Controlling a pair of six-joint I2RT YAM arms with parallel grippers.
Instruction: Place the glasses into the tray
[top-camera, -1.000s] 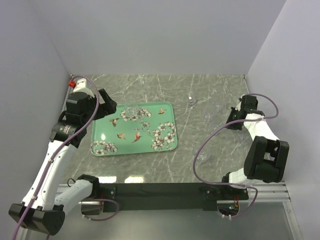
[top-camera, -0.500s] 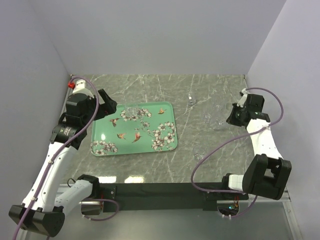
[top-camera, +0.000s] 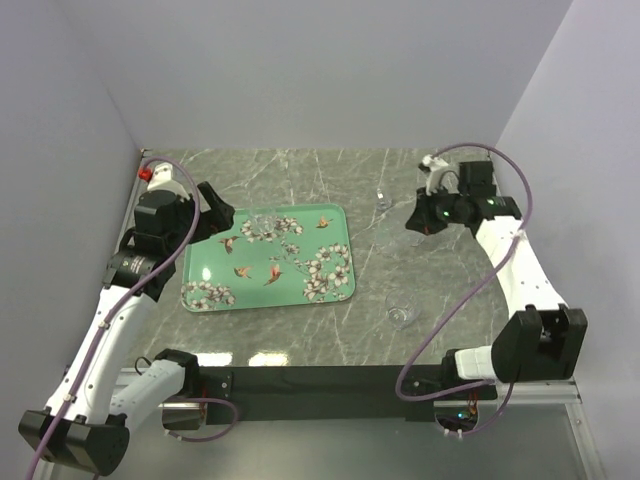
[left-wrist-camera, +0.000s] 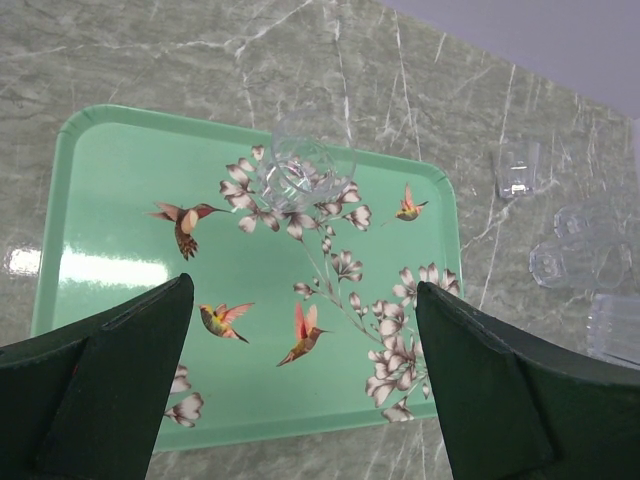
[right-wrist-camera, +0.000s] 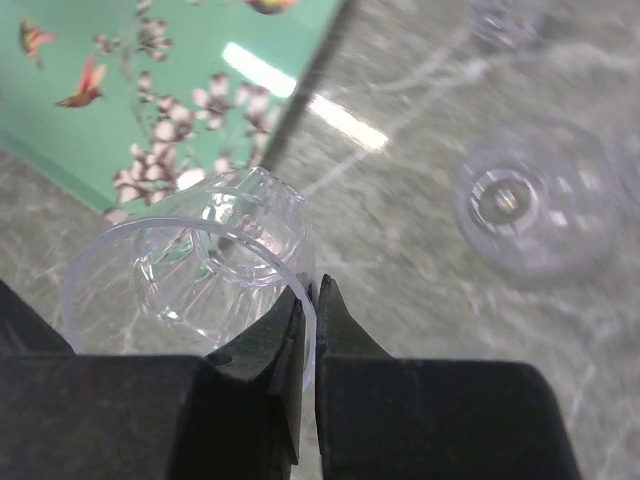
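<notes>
**Right gripper pinches a glass beside the tray; one glass already inside**

The right gripper (right-wrist-camera: 307, 292) is closed on the rim of a clear tumbler (right-wrist-camera: 190, 265), one finger inside the mouth and one outside. The tumbler hangs tilted above the grey marble tabletop (top-camera: 330, 180), off the right side of the mint-green floral tray (top-camera: 268, 258) and not yet over it.

One glass in the tray (left-wrist-camera: 300, 172) stands near the middle of the tray's far edge, on a blossom cluster. The rest of the tray's printed surface shows only birds and flowers.

A small glass (top-camera: 383, 197) stands on the marble just beyond the tray's far right corner, near the held tumbler. A wide glass (top-camera: 402, 312) sits off the tray's near right corner, well apart from the rim. The right wrist view shows a round glass from above (right-wrist-camera: 530, 205) on the marble to the right of the tray. It may be that same wide glass, but the blur leaves this unsure. From the left wrist, further clear glasses (left-wrist-camera: 585, 250) bunch together right of the tray, their outlines hard to separate.

The left gripper (left-wrist-camera: 302, 288) hangs with its jaws spread wide above the tray's left side, holding nothing.
</notes>
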